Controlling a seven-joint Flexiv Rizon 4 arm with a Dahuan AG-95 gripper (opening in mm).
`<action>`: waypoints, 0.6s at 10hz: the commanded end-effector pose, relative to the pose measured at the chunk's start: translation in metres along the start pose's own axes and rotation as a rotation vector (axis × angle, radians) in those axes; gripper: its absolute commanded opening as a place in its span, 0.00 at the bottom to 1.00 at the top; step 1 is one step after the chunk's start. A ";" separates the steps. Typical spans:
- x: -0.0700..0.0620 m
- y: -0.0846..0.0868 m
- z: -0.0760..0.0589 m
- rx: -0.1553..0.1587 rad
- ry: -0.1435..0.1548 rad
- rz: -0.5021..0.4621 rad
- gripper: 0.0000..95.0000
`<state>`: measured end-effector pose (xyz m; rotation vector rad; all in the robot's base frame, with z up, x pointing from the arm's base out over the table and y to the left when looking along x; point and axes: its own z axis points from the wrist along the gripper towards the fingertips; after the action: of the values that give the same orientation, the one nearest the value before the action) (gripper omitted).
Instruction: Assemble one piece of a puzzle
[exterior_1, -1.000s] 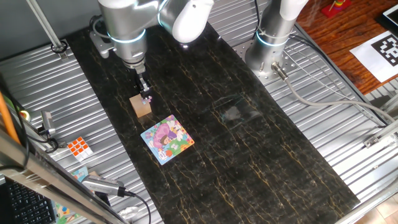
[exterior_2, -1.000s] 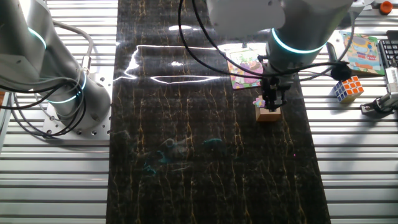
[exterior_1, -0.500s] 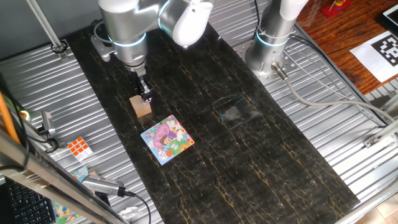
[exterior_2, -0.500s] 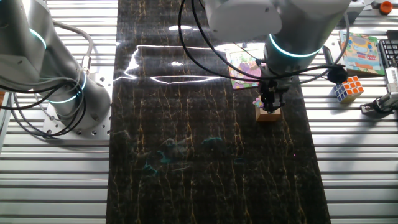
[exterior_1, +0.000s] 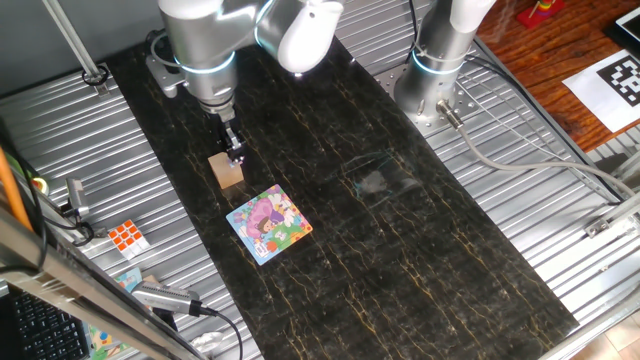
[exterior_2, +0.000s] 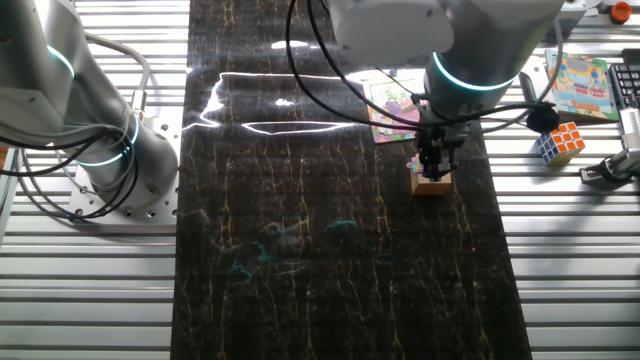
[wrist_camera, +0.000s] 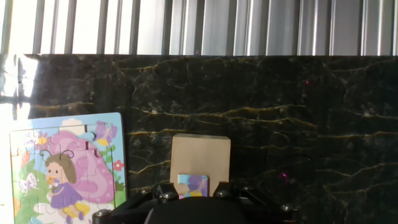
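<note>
The tan wooden block (exterior_1: 227, 173) sits on the dark mat, also in the other fixed view (exterior_2: 431, 183) and the hand view (wrist_camera: 200, 155). The tiny pale purple-pink piece (wrist_camera: 193, 185) rests against the block's top, between my fingers. My gripper (exterior_1: 234, 153) points down onto the block (exterior_2: 431, 165), its jaws close on both sides of the piece and gripping it. The square pink-purple puzzle (exterior_1: 268, 224) lies flat just beside the block; it shows in the other fixed view (exterior_2: 393, 101) and at the left of the hand view (wrist_camera: 65, 168).
An orange-and-white cube (exterior_1: 126, 236) lies on the ribbed metal off the mat, also in the other fixed view (exterior_2: 559, 141). A second arm's base (exterior_1: 437, 70) stands at the far side. A picture card (exterior_2: 580, 82) lies by the cube.
In the first half second my gripper moved slightly down toward the block. It has held still since.
</note>
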<state>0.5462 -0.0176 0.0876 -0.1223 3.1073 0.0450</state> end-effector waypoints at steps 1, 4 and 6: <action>-0.002 -0.001 -0.011 0.000 0.007 0.008 0.40; -0.002 -0.001 -0.013 -0.005 0.010 0.035 0.40; -0.002 -0.001 -0.013 -0.018 0.010 0.062 0.40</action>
<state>0.5480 -0.0184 0.0992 -0.0284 3.1198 0.0766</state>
